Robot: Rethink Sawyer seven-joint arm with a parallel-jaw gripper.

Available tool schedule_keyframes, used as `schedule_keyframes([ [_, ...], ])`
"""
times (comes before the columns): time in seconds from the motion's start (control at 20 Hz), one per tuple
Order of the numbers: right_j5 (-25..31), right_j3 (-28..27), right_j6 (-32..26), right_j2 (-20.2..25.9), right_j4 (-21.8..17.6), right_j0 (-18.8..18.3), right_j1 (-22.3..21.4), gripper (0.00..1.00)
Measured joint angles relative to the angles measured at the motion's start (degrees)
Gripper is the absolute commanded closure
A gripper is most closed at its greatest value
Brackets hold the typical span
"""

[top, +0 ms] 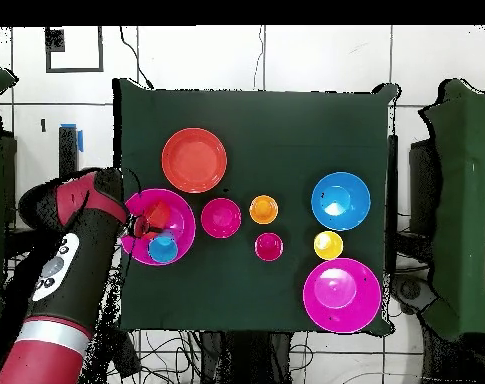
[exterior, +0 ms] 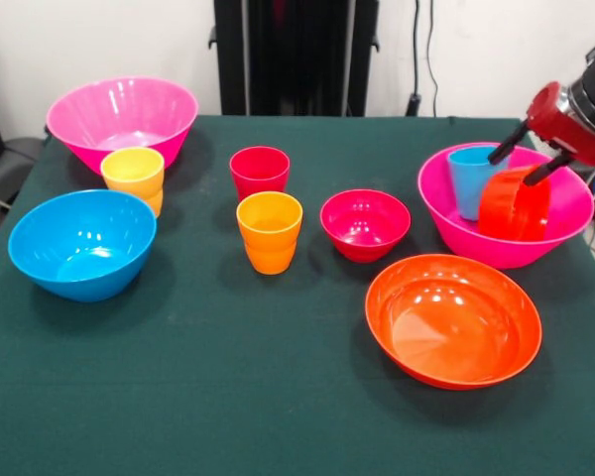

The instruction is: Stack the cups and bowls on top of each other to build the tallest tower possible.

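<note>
far pink bowl point(exterior: 122, 117): 10 o'clock on the tabletop point(exterior: 228, 397), upright, nothing in it.
blue bowl point(exterior: 82, 244): 9 o'clock, upright, just in front of the yellow cup.
yellow cup point(exterior: 134, 177): between far pink bowl and blue bowl, upright, seems to touch the pink bowl's wall.
red cup point(exterior: 259, 172): about 12 o'clock from the centre, upright.
orange cup point(exterior: 269, 231): centre, just in front of the red cup, upright.
crimson bowl point(exterior: 365, 224): just right of the orange cup, apart from it, upright.
wide orange bowl point(exterior: 453, 318): 4 o'clock, upright, near the right pink bowl.
right pink bowl point(exterior: 496, 213): 3 o'clock, upright, holds the blue cup and the small orange bowl.
blue cup point(exterior: 469, 180): upright inside the right pink bowl, left part.
small orange bowl point(exterior: 514, 205): inside the right pink bowl, tipped on edge, beside the blue cup, may touch it.
end effector point(exterior: 533, 161): comes in from 2 o'clock, two dark fingers point(exterior: 508, 144) spread apart; one sits by the blue cup's rim, the other at the small orange bowl's top edge; cannot tell if the rim is pinched.
front view only: the small orange bowl's tilt, the spread of the fingers.
both views: the red and black arm point(top: 71, 265) reaching in from the edge; overhead view only: end effector mostly hidden under it.
</note>
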Motion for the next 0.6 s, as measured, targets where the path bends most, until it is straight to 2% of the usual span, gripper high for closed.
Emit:
schedule_keyframes([
  [0.35, 0.00, 2.03, 1.24, -0.02, 1.52, 0.97, 0.28, 0.00],
  [0.4, 0.08, 2.10, 1.27, -0.08, 1.55, 1.62, 0.24, 1.00],
  [0.6, -0.04, 2.26, 1.28, -0.12, 1.56, 1.93, 0.17, 1.00],
])
